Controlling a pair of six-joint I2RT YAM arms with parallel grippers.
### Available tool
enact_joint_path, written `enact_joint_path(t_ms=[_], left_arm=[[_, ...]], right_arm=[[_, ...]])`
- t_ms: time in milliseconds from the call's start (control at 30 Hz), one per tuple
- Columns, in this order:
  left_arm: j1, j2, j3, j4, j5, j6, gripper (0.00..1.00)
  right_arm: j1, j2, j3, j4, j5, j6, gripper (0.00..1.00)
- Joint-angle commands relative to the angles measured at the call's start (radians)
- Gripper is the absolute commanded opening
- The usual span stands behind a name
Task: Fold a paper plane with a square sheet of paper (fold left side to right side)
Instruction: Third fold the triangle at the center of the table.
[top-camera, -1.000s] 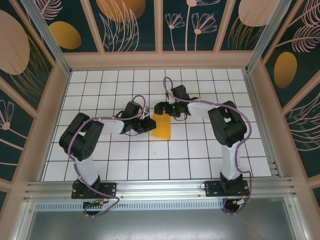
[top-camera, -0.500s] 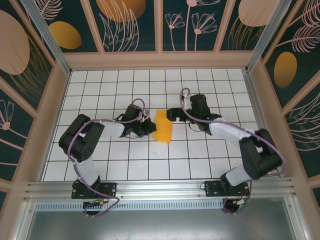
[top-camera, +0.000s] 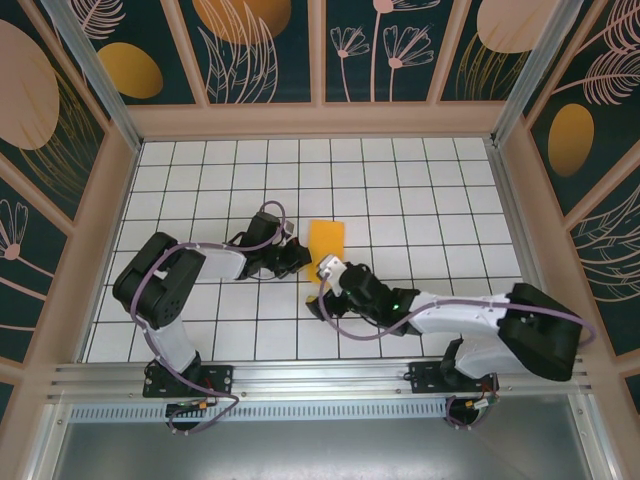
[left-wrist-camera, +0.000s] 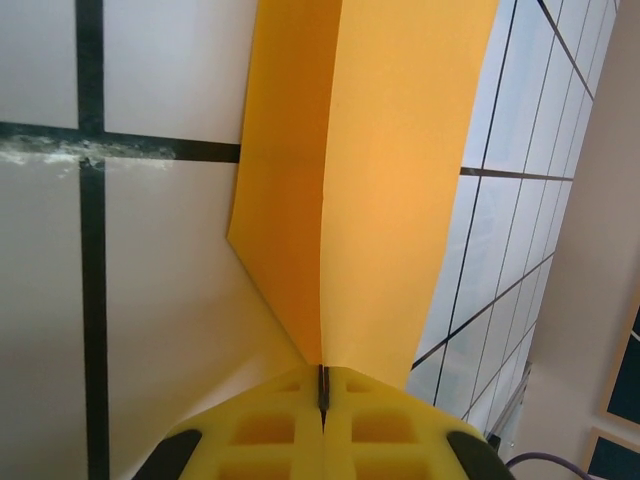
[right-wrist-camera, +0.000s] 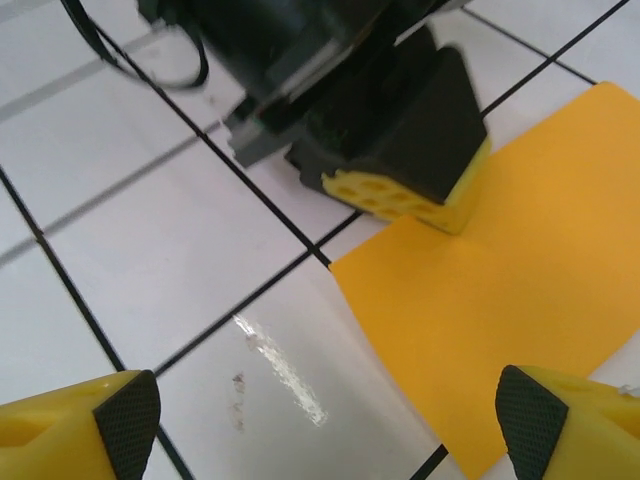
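Note:
The orange-yellow sheet of paper (top-camera: 328, 241) lies folded into a strip about one tile wide near the table's middle. Its fold and two layers fill the left wrist view, sheet of paper (left-wrist-camera: 400, 180). My left gripper (top-camera: 302, 259) is shut on the sheet's left edge, and its yellow fingers (left-wrist-camera: 380, 425) pinch the layers together. My right gripper (top-camera: 322, 286) hovers just in front of the sheet's near end, open, with nothing between its fingers (right-wrist-camera: 75, 425). From the right wrist I see the sheet's near corner (right-wrist-camera: 500, 300) and my left gripper (right-wrist-camera: 400, 130) on it.
The white gridded table (top-camera: 200, 180) is walled by a wooden frame (top-camera: 320, 120) on three sides. An aluminium rail (top-camera: 320, 375) runs along the near edge by the arm bases. A small smudge (right-wrist-camera: 240, 385) marks the tile below my right gripper.
My right arm has swung from the far side of the sheet round to its near end. The sheet has hardly shifted; my left gripper keeps its hold.

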Motion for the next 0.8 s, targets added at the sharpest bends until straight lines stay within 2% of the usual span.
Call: enact_joint_path(t_ms=[0, 200, 367, 567, 767], left_arm=[[-0.005, -0.038, -0.005, 0.006, -0.006, -0.009, 0.04], [-0.005, -0.042, -0.003, -0.005, -0.008, -0.006, 0.04], [-0.007, -0.044, -0.001, -0.014, -0.008, 0.0, 0.04], [-0.008, -0.046, 0.005, -0.032, -0.013, 0.011, 0.04], [-0.008, -0.046, 0.015, -0.045, -0.025, 0.021, 0.06]], right_arm=[[0.033, 0.091, 0.067, 0.041, 0.157, -0.117, 0.87], [0.04, 0.239, 0.161, 0.049, 0.2, -0.249, 0.83], [0.039, 0.299, 0.194, 0.057, 0.229, -0.296, 0.79], [0.032, 0.321, 0.211, 0.057, 0.232, -0.3, 0.54], [0.025, 0.309, 0.202, 0.055, 0.216, -0.313, 0.15]])
